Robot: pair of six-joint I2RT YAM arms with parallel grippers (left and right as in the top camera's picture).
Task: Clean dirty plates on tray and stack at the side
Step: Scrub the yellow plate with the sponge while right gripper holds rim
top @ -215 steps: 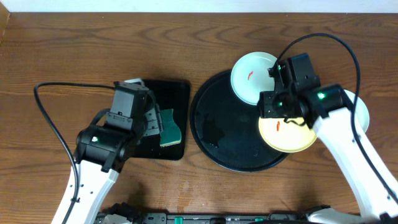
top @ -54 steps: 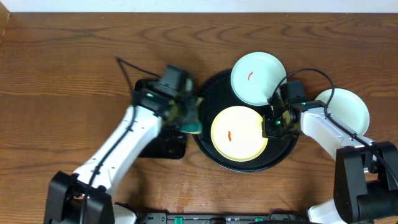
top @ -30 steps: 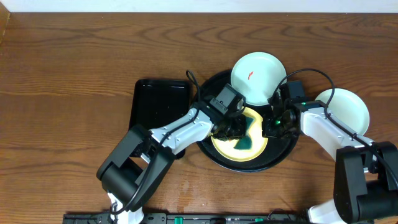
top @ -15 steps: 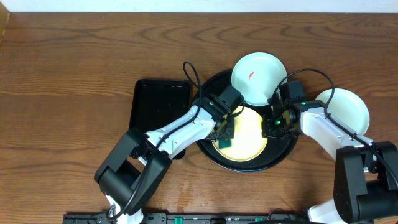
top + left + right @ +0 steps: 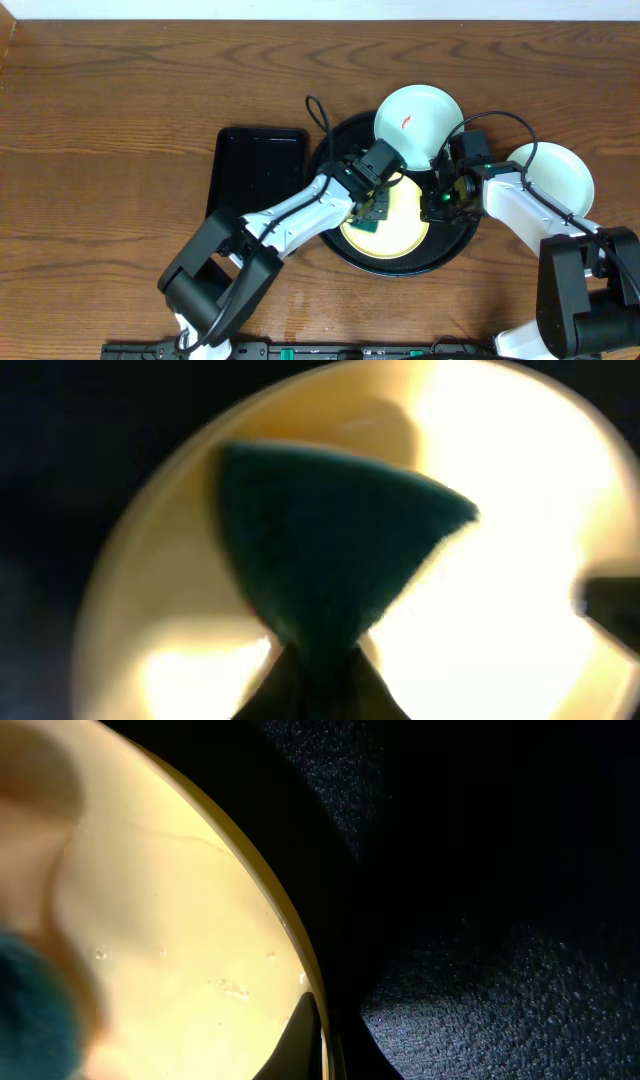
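Note:
A pale yellow plate [image 5: 405, 215] lies in the round black tray [image 5: 335, 170]. My left gripper [image 5: 374, 208] is shut on a dark green sponge [image 5: 366, 224] and presses it onto the plate's left half. In the left wrist view the sponge [image 5: 320, 550] fans out over the yellow plate [image 5: 500, 600] from my pinched left gripper [image 5: 320, 685]. My right gripper [image 5: 441, 200] is shut on the yellow plate's right rim; the right wrist view shows the right gripper [image 5: 322, 1040] clamping the yellow plate [image 5: 160, 910]. A mint plate [image 5: 418, 125] with a red smear overlaps the tray's far rim.
A second mint plate [image 5: 562, 178] lies on the wood table [image 5: 110, 110] at the right, partly under my right arm. A rectangular black tray [image 5: 255, 165] sits left of the round tray [image 5: 480, 920]. The sponge [image 5: 30, 1005] shows blurred in the right wrist view.
The left gripper has rubbed the sponge across the yellow plate, from its middle to the left and back a little. The red smear seen earlier on the yellow plate no longer shows in the overhead view. The right gripper has come down and shut.

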